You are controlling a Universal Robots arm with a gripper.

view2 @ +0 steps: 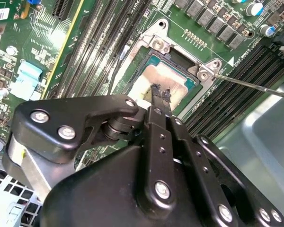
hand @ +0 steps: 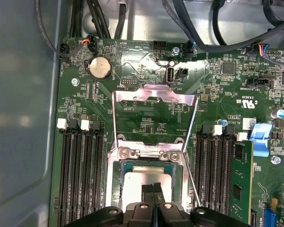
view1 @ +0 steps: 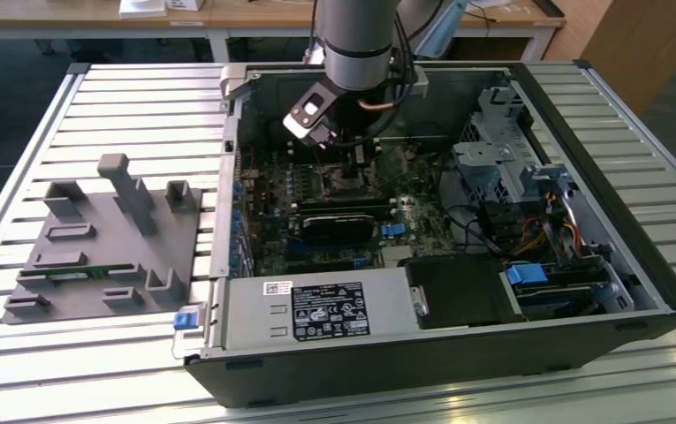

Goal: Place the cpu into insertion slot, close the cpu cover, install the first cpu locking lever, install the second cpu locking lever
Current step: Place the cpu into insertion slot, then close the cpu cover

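We see a slatted table (view1: 137, 97) carrying an open case (view1: 432, 371), and beside it, on the exterior view's left, a grey fixture (view1: 79, 265). The arm (view1: 355, 40) reaches down into the case over the board (hand: 217, 90). The cover (hand: 132, 94) stands flipped up off the slot (hand: 114, 184), and the cpu (hand: 135, 187) already lies flat inside the slot. The gripper (hand: 154, 188) has its fingers pressed together with nothing between them, their tips on or just above the cpu's metal top in both wrist views (view2: 162, 92). A thin lever (view2: 255, 86) juts out unlatched beside the socket. We judge the first step to be at its end: the chip looks seated, while the cover is not yet closed and no lever is locked. Swinging the cover down calls for tips clear of the chip. A white label (view1: 326, 311) and board print show, which we leave unread.
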